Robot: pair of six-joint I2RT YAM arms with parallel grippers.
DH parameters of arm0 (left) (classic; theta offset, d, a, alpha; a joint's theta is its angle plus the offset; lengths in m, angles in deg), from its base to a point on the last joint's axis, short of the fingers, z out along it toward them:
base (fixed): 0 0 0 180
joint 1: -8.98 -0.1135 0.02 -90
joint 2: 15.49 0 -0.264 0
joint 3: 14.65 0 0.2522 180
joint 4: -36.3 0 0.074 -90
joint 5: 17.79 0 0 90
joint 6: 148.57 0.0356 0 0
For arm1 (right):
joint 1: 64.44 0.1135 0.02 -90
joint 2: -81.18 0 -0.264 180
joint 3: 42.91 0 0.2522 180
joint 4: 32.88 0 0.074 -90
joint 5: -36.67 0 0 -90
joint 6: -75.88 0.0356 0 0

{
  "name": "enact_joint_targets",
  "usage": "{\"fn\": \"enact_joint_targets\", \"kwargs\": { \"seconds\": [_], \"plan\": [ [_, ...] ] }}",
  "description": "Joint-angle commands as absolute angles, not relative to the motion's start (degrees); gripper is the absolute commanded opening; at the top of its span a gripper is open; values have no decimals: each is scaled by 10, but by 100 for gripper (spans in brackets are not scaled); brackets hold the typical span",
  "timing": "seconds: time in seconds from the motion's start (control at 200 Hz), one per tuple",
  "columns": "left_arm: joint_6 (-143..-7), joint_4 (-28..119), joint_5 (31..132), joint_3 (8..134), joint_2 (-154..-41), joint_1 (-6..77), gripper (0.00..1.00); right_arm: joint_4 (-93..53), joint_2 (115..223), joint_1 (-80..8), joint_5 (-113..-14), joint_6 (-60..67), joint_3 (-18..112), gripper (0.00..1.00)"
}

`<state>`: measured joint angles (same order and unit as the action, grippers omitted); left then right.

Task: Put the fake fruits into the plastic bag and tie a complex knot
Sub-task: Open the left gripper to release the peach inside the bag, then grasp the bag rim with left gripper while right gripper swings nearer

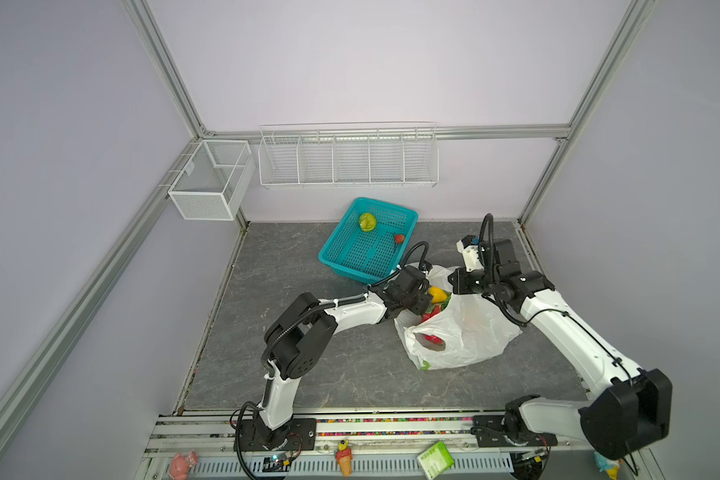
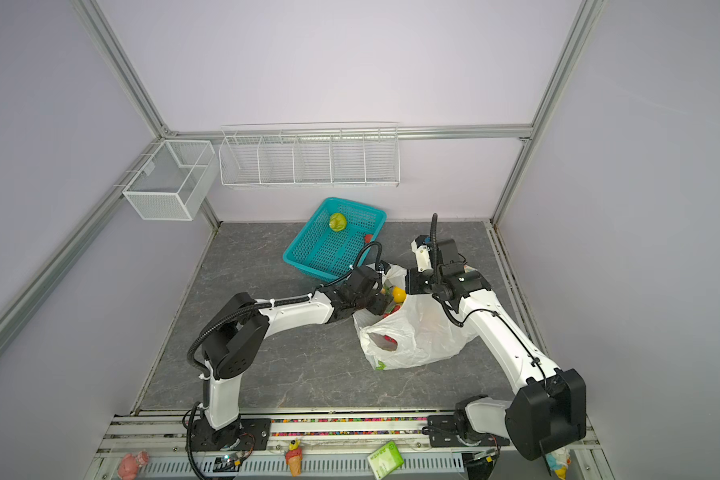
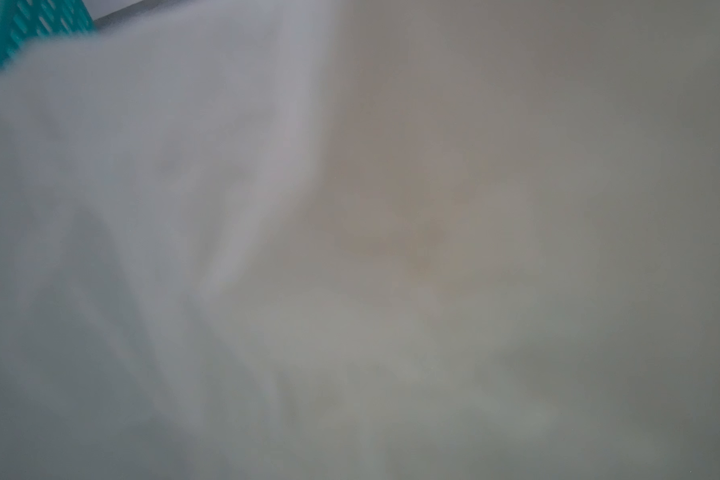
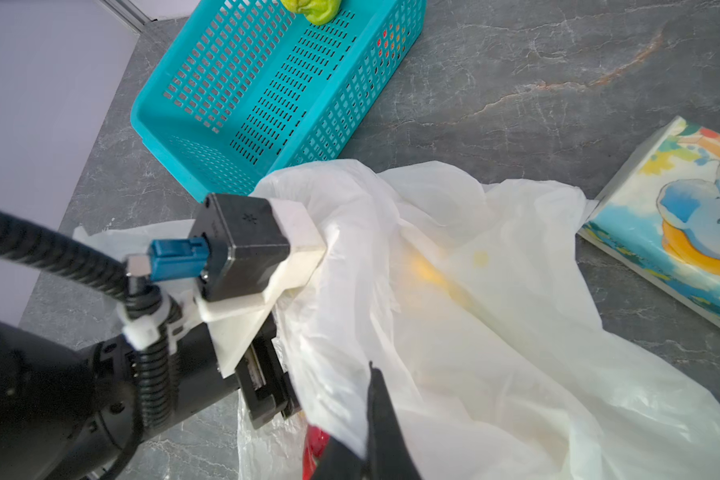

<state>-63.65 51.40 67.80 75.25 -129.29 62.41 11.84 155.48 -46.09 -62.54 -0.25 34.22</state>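
Two of the fake fruits lie in the teal basket (image 1: 362, 255): a green round fruit (image 1: 367, 221) at its far end and a strawberry (image 1: 399, 238) by its right wall. The plastic bag (image 1: 470, 328) sits just beside the basket's near corner. A yellow lemon (image 1: 437, 294) is at the bag's mouth and a red fruit (image 1: 433, 338) shows deeper in.

The right gripper (image 1: 454, 286) is clamped shut on the bag's rim, on the side away from the basket, and holds the mouth up. The left gripper (image 1: 422, 305) reaches into that mouth from the basket side. Film hides its fingers and its wrist camera shows only blurred plastic, so it cannot be told how wide it stands or whether it has the lemon.

The step looks like delivery of the lemon. To do it well, the robot should release only once the lemon is well past the rim. It should keep the right pinch firm and high, then draw the left arm out along its entry line, so the fingers neither snag the film nor drag the bag toward the basket.
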Motion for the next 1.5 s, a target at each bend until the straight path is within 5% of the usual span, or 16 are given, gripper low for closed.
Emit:
{"fn": "enact_joint_targets", "kwargs": {
  "seconds": [0.0,0.635,0.765,0.945,1.17,1.27,1.495],
  "plan": [
    [-647,499,690,737,-1253,627,77,116,1552,-462,-622,-7,342,7],
    [-631,545,894,618,-982,619,69,115,1565,-463,-610,-11,342,6],
    [-638,537,837,562,-901,608,70,114,1566,-462,-612,-11,343,7],
    [-622,601,577,520,-852,603,83,110,1569,-463,-617,-10,346,7],
    [-603,624,587,563,-932,598,86,109,1578,-461,-626,-4,355,7],
    [-602,610,588,591,-974,599,79,109,1578,-459,-626,-4,355,7],
    [-615,635,609,636,-1007,598,35,113,1584,-457,-626,-7,357,7]
  ]
}}
